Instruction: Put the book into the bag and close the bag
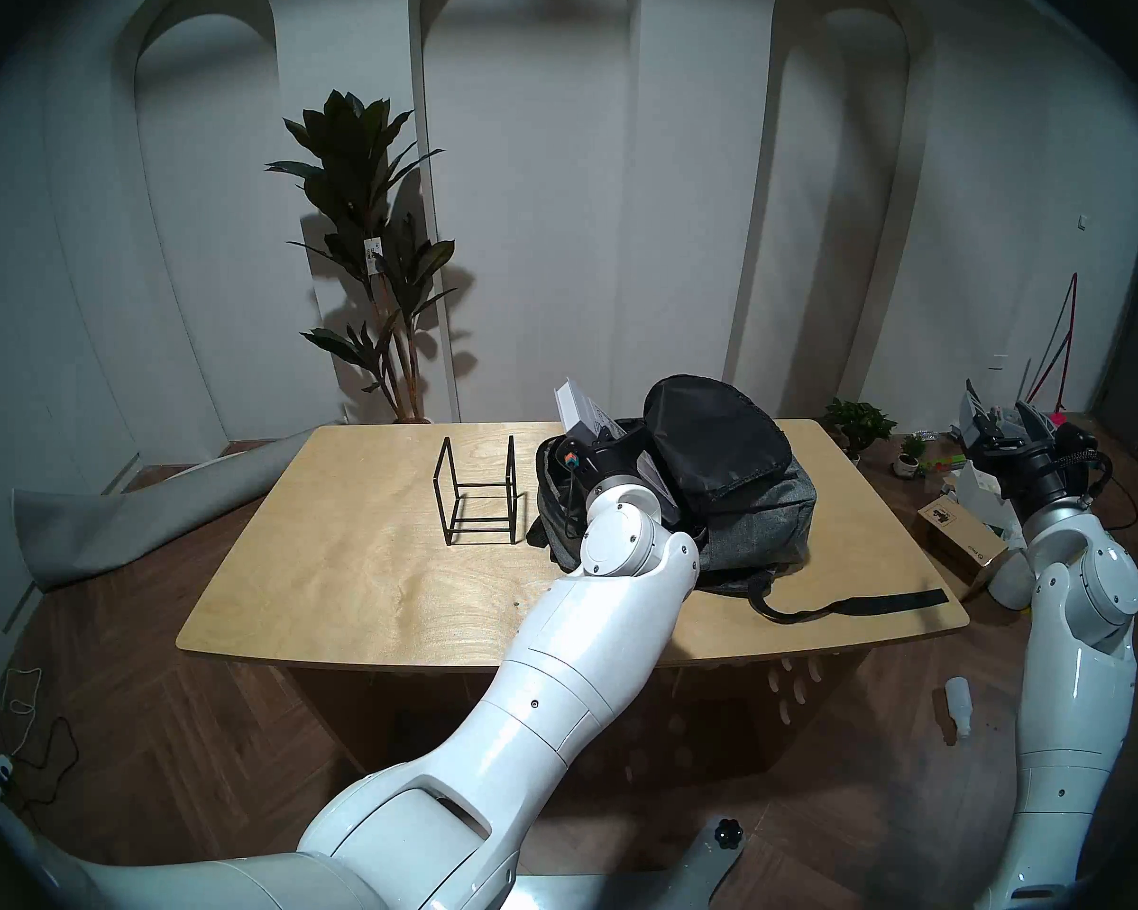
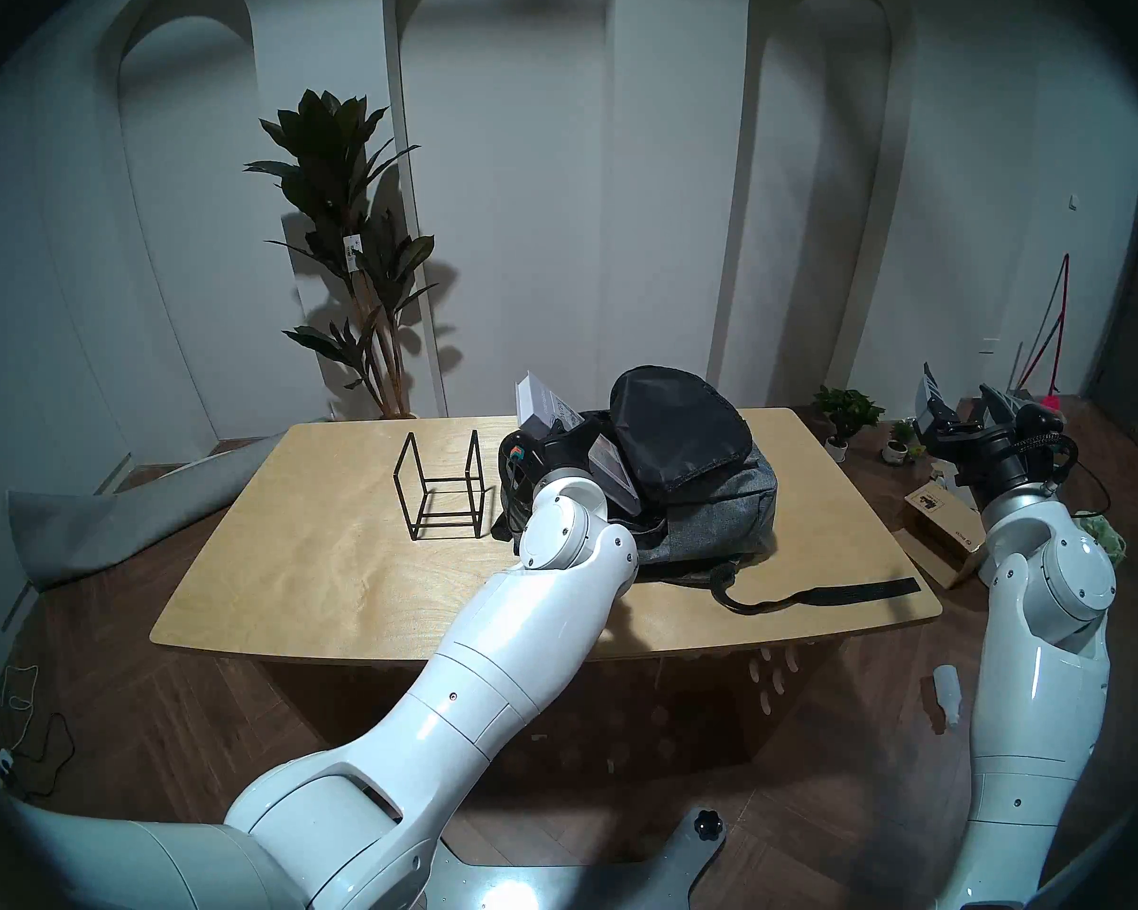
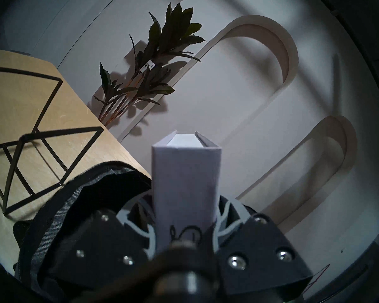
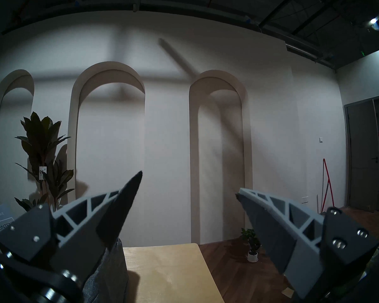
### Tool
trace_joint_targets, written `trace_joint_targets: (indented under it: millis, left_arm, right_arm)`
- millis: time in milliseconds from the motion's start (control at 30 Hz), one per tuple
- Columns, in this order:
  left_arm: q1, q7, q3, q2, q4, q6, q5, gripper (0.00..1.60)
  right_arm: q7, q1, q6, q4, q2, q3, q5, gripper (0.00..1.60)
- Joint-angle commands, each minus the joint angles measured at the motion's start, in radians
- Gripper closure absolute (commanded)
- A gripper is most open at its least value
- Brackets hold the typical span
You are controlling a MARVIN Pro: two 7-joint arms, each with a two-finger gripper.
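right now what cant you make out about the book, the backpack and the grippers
- Book, head views: lower half hidden by the left wrist and backpack rim; depth inside unknown.
- Book spine, left wrist view: script cut off by the camera mount.
- Left gripper, head views: hidden behind its wrist; only its own camera shows it clamped on the book.
- Backpack zipper pulls: too small and dark anywhere.
- Right gripper: open, backpack mostly blocked by its finger.

Head pair looks down on the table [image 1: 369, 560]; wrist views face the arched wall [image 4: 162, 121].
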Motion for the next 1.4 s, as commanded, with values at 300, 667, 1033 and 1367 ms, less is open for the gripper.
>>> trace_joint_targets:
  millis: [300, 667, 1033, 1367]
  left_arm:
    - [-0.1, 0.011, 0.02, -0.073, 0.125, -0.054, 0.003, 1.6]
    - [-0.108, 0.011, 0.025, -0.081, 0.175, -0.057, -0.049, 1.6]
    - [-0.095, 0.016, 0.043, -0.064, 0.15, -0.006, -0.131, 1.6]
    - [-0.097, 0.054, 0.052, -0.051, 0.141, 0.036, -0.119, 0.0]
  right_arm:
    - [0.033, 0.019, -0.037, 0.015, 0.007, 0.013, 0.013, 0.0]
    - [0.045, 0.029, -0.049, 0.016, 0.006, 0.011, 0.016, 0.0]
    - [0.041, 0.031, -0.05, -0.002, -0.006, 0.004, 0.015, 0.0]
    - [0.041, 0.035, -0.05, -0.007, -0.011, -0.005, 0.016, 0.0]
